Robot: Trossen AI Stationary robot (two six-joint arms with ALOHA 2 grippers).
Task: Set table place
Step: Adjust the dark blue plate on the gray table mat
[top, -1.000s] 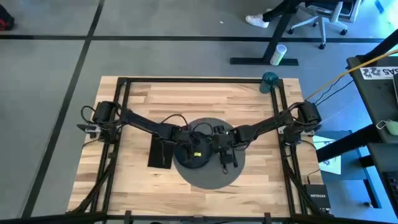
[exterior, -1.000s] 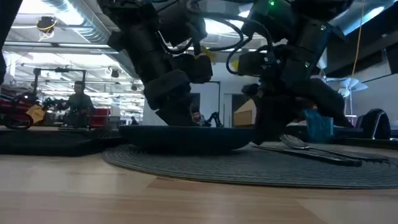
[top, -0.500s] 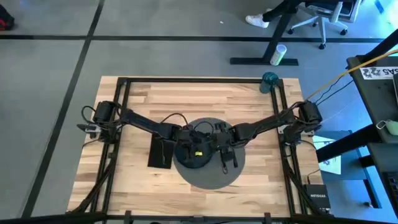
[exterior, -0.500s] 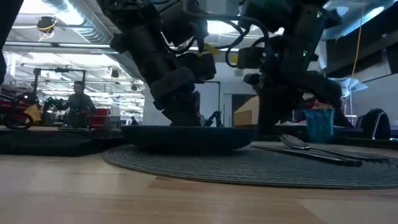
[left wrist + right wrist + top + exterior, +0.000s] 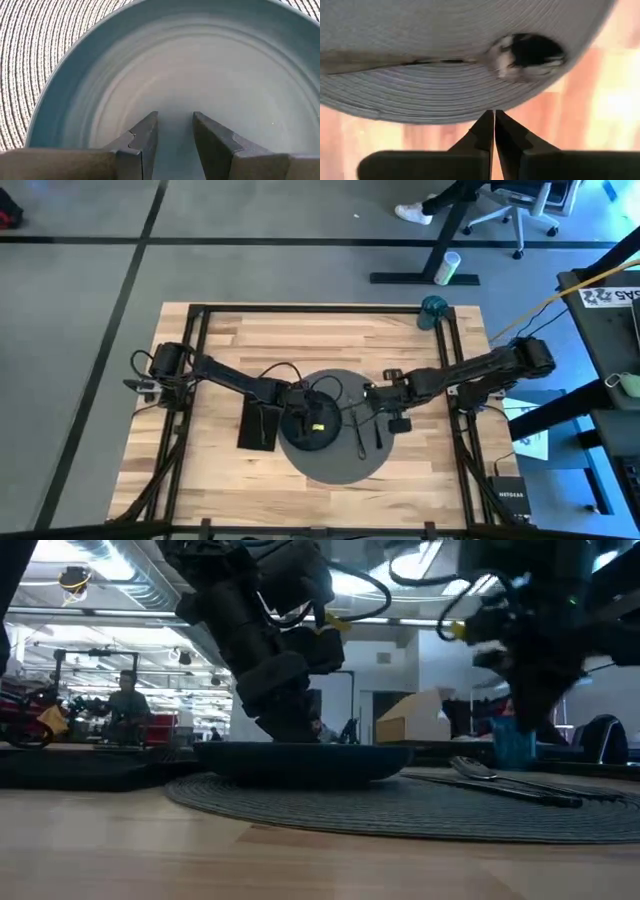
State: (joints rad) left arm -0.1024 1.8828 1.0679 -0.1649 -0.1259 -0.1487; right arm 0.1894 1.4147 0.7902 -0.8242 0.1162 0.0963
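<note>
The round grey placemat (image 5: 340,465) lies mid-table with the dark blue-grey plate (image 5: 312,438) on it. A black napkin (image 5: 259,425) lies flat on the wood to the plate's left. A spoon (image 5: 360,442) and a second utensil (image 5: 380,437) lie on the mat to the plate's right. The teal cup (image 5: 433,311) stands at the far right corner. My left gripper (image 5: 175,117) stands open, pointing down into the plate (image 5: 200,60), with nothing between its fingers. My right gripper (image 5: 494,114) is shut and hangs above the mat's right part (image 5: 372,394), clear of the spoon (image 5: 522,55). My left gripper reaches from above down into the plate's hollow (image 5: 290,725). The plate's rim hides the fingertips in the low view, so I cannot tell whether they touch the plate's floor.
Black metal rails (image 5: 200,310) edge the table. Bare wood (image 5: 300,340) lies beyond the mat toward the far edge. A desk and cables (image 5: 600,300) stand off the table's right side.
My right gripper has risen from beside the plate and drawn back toward the table's right edge, leaving the utensils lying on the mat. The plate and the left gripper have stayed where they were.
</note>
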